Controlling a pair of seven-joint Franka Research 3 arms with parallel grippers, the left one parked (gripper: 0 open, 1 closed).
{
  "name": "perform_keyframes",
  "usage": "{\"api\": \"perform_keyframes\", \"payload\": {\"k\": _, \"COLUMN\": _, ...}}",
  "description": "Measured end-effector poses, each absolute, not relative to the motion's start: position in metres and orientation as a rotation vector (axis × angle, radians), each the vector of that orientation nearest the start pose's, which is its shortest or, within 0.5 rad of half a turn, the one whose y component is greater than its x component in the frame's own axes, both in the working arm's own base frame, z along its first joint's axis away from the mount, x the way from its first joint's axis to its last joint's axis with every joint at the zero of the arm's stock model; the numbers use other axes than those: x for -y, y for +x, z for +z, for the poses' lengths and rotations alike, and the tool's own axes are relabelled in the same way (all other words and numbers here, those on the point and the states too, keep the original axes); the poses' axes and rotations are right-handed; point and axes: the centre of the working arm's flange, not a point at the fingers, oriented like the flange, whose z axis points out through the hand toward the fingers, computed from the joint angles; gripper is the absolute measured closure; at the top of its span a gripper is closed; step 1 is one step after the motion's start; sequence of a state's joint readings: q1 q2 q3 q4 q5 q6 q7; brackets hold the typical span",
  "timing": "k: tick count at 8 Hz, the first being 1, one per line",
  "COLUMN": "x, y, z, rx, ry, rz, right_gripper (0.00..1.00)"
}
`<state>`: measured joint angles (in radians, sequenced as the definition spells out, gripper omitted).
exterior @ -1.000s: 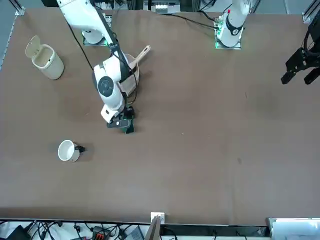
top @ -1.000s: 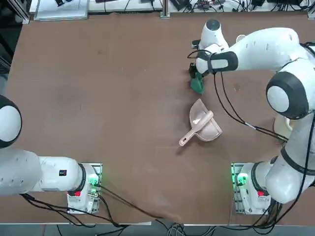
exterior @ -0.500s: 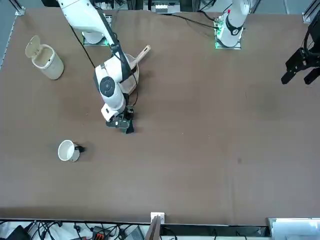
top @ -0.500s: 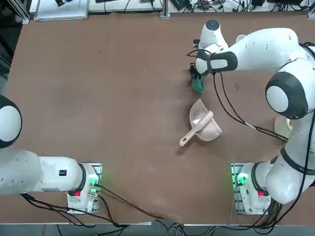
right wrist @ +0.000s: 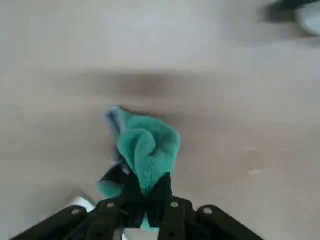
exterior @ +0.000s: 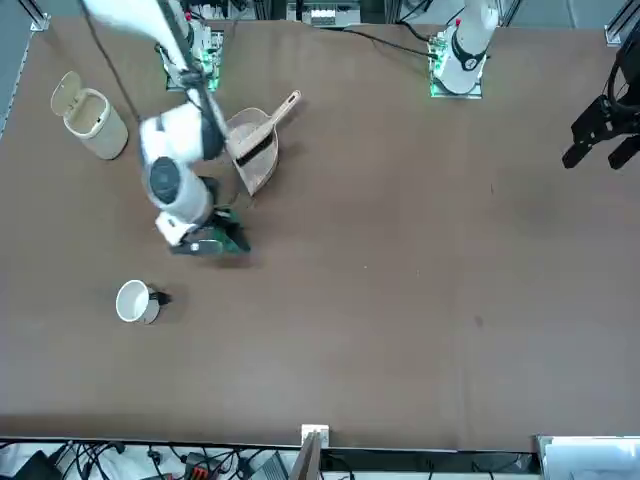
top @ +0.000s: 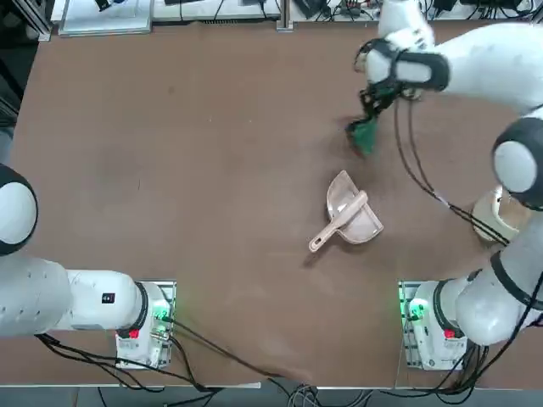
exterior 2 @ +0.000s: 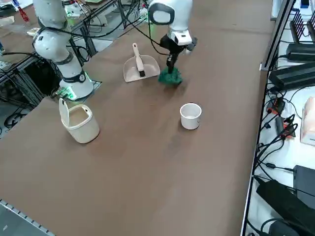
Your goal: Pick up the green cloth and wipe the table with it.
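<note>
Green cloth (right wrist: 150, 147) clenched in the right claw (right wrist: 146, 187), arm (exterior 2: 170, 19) reaching down near the dustpan (exterior 2: 140, 68)

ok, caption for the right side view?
Right claw gripping green cloth near dustpan and white cup.

On the brown surface (exterior 2: 147, 187), the white cup (exterior 2: 190, 116) stands upright near the center. The open bin (exterior 2: 79, 122) is at nine o'clock from it. At eleven o'clock lies the dustpan (exterior 2: 140, 68), and just beside it the tool (exterior 2: 171, 68) holds the green cloth (exterior 2: 170, 76).
</note>
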<state>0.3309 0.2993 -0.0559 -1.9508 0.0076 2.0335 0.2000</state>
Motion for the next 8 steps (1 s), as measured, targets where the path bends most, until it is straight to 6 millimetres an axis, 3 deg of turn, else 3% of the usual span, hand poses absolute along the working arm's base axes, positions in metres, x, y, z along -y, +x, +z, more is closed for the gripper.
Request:
{"api": "perform_keyframes", "payload": {"k": 1, "x": -0.116, "y": 0.562, "z": 0.317, "rx": 0.206, "ry": -3.177, "rz": 0.365, "right_gripper": 0.94}}
{"api": "perform_keyframes", "payload": {"k": 3, "x": -0.024, "y": 0.553, "z": 0.311, "rx": 0.416, "ry": -3.163, "rz": 0.438, "right_gripper": 0.94}}
{"api": "perform_keyframes", "payload": {"k": 5, "x": 0.052, "y": 0.547, "z": 0.305, "rx": 0.532, "ry": -3.137, "rz": 0.465, "right_gripper": 0.94}}
{"api": "perform_keyframes", "payload": {"k": 6, "x": 0.069, "y": 0.545, "z": 0.297, "rx": 0.55, "ry": -3.125, "rz": 0.464, "right_gripper": 0.94}}
{"api": "perform_keyframes", "payload": {"k": 8, "x": 0.055, "y": 0.544, "z": 0.254, "rx": 0.559, "ry": -3.111, "rz": 0.493, "right_gripper": 0.94}}
